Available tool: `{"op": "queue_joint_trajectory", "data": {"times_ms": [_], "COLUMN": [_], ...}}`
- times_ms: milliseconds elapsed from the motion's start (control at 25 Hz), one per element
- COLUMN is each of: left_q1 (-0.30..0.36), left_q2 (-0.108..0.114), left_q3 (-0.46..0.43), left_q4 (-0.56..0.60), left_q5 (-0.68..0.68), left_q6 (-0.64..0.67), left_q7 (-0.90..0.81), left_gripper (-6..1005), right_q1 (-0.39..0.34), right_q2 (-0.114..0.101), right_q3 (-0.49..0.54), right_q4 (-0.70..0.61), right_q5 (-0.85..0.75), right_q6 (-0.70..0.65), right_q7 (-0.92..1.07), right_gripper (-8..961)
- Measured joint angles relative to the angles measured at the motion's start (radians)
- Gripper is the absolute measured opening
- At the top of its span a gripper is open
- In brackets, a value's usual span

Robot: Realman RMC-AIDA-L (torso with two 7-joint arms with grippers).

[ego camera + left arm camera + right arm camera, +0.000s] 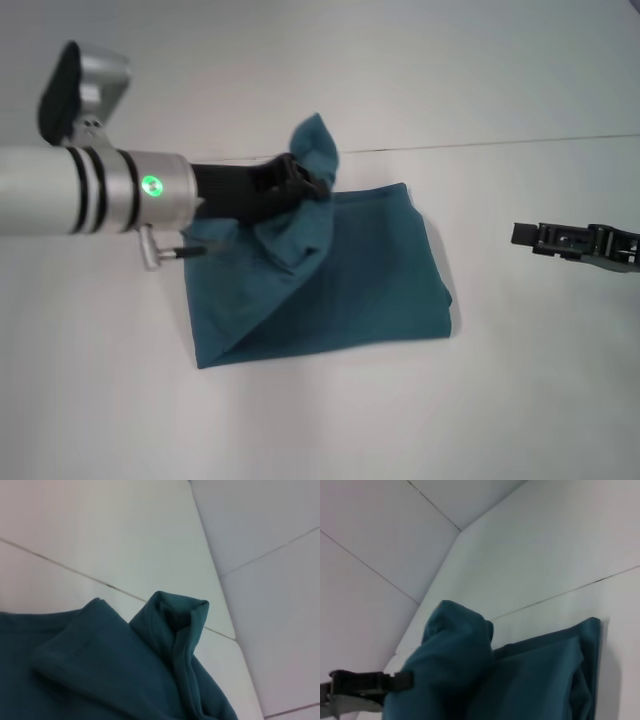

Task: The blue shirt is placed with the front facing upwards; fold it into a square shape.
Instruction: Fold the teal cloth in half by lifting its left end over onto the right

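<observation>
The left gripper (305, 185) reaches in from the table's (520, 400) left edge and is pinched on a raised flap of the shirt (350, 270) near the far side of the fold. One shirt lies mid-table, dark teal, already folded into a rough rectangle, with a bunched peak lifted at its far left corner. Bare white surface surrounds it on every side. The right gripper (520, 235) hovers low near the right edge, well apart from the cloth; whether it is spread cannot be told.
</observation>
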Motion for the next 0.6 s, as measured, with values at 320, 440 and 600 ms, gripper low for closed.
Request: {"op": "queue_joint_trajectory", "data": {"times_ms": [320,440,600], "left_q1": [-0.015,-0.017,-0.018], "left_q2": [-0.003,-0.003,-0.003], "left_q3": [0.018,0.018,0.018], "left_q4": [-0.113,-0.129,-0.143], "left_q5": [-0.092,-0.107,-0.128], "left_q6": [-0.089,-0.1,-0.105], "left_q7": [0.072,0.084,0.101], "left_gripper": [88,88,89], "right_q1": [-0.002,-0.002,-0.002], "right_q2": [0.0,0.001,0.001], "right_q3": [0.0,0.0,0.0], "right_q4": [0.001,0.001,0.001], "right_q5": [0.0,0.0,0.0], "right_q6": [0.004,0.005,0.005], "right_q7": [0.0,0.0,0.0], "right_gripper": [703,703,704]}}
